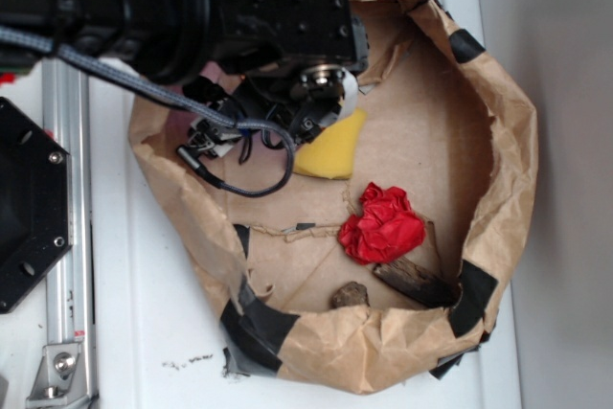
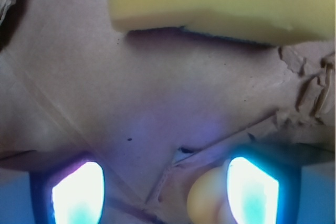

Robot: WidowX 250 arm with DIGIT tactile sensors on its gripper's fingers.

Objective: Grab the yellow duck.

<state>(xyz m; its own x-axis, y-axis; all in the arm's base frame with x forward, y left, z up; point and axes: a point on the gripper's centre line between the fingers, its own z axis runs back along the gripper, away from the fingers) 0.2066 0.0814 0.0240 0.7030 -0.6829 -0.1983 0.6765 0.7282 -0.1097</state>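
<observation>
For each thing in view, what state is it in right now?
gripper: open, low over the paper floor
yellow duck: beside one gripper finger, not gripped
sponge: lying flat, untouched
red cloth: crumpled, lying loose
paper bag: rim rolled down, taped

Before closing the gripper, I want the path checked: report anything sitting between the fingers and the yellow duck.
Nothing visible blocks it. In the wrist view the yellow duck sits low between the two glowing fingers, close against the right-hand one. The sponge lies farther ahead on the brown paper, apart from the duck. The exterior view hides the duck behind the arm.
</observation>
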